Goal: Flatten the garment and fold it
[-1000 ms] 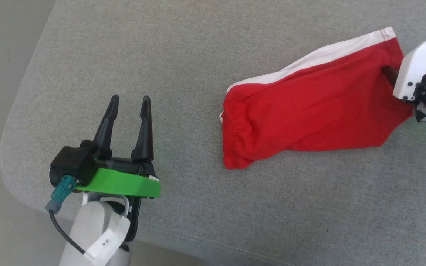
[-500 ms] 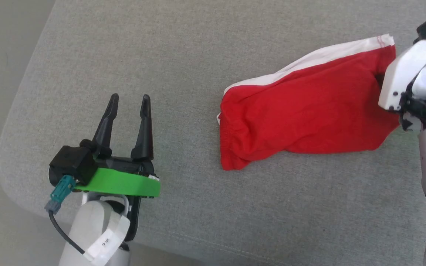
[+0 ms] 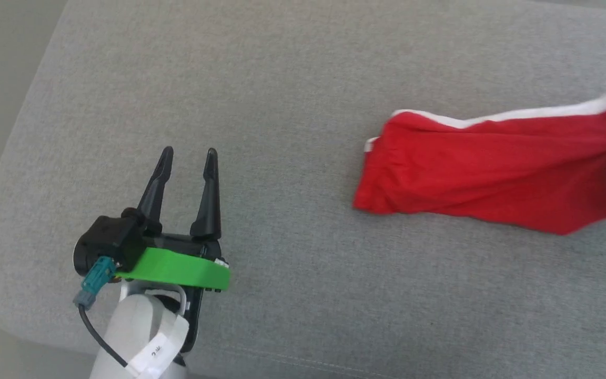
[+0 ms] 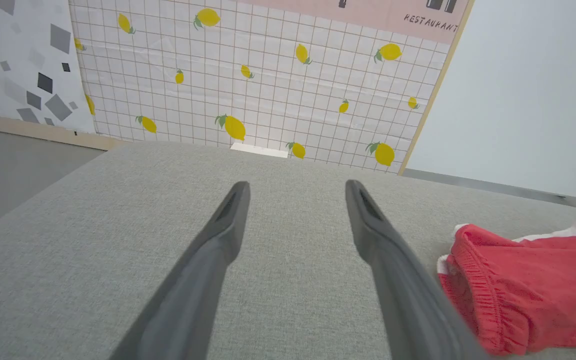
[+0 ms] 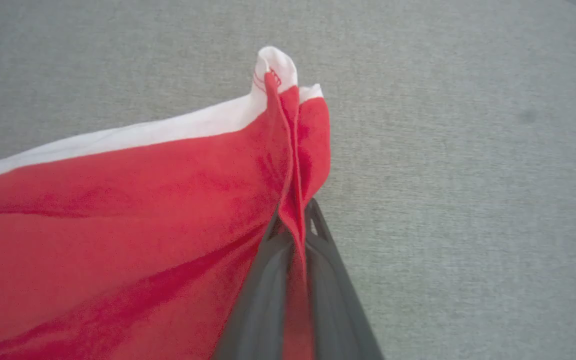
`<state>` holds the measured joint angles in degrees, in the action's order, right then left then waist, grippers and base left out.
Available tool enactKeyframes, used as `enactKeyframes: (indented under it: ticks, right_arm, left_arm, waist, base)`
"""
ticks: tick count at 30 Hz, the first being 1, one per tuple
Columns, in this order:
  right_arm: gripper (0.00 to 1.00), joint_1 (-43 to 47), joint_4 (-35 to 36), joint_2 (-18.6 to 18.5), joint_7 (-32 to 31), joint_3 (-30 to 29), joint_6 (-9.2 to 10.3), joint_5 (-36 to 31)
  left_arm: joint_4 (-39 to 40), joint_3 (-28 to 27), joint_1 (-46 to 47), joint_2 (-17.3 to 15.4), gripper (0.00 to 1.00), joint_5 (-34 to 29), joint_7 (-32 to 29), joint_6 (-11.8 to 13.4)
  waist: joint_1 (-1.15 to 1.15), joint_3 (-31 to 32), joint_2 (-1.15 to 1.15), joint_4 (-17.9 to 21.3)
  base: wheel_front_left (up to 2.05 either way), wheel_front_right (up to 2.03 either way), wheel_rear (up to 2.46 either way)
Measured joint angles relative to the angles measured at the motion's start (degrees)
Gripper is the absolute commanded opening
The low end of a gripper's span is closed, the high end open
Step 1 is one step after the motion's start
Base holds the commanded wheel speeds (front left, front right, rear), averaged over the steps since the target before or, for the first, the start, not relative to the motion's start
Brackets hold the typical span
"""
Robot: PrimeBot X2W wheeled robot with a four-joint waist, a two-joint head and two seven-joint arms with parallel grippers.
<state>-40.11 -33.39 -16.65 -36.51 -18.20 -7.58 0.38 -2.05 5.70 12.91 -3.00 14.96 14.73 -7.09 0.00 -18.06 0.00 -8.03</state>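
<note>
The right fingers (image 5: 263,290) pinch a hem of the red shorts (image 3: 492,168) by the cushion's (image 3: 282,105) right edge. The left fingers (image 3: 208,200) stand wide and empty near its near-left corner. Best pull low and gently so wrinkles ease out.

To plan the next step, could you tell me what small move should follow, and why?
Probably bring the open left gripper across to the free end of the garment: the right gripper is shut on the other edge, and the cloth lies creased, untouched by the left.
</note>
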Motion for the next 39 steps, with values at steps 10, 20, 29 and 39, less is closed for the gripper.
enactKeyframes:
  ticks: [10,20,29,39]
  right_arm:
    - [0.00,4.3,6.5,0.2,0.9,-2.3,0.01,-7.9]
    - [0.00,6.7,18.1,3.4,-3.9,12.1,0.01,-4.2]
    - [0.00,7.2,27.4,5.2,-10.2,29.1,0.01,0.9]
    - [0.00,5.7,17.0,6.6,-10.3,35.6,0.01,1.3]
  left_arm:
    - [-0.8,0.1,-0.1,0.0,1.00,-2.9,0.0,0.0]
    - [-1.3,0.0,-1.9,0.0,1.00,-3.3,0.0,0.0]
    - [-1.4,0.6,-2.0,0.0,1.00,-3.2,0.0,0.0]
    - [-1.4,1.7,-1.7,0.0,1.00,-2.3,0.0,0.0]
  waist:
    - [0.00,2.7,0.00,2.6]
    - [0.00,4.4,0.00,2.0]
    - [0.00,4.0,0.00,-0.2]
    - [0.00,1.7,0.00,-3.0]
  base:
    - [0.00,0.00,0.00]
    - [0.00,0.00,0.00]
    - [0.00,0.00,0.00]
    - [0.00,0.00,0.00]
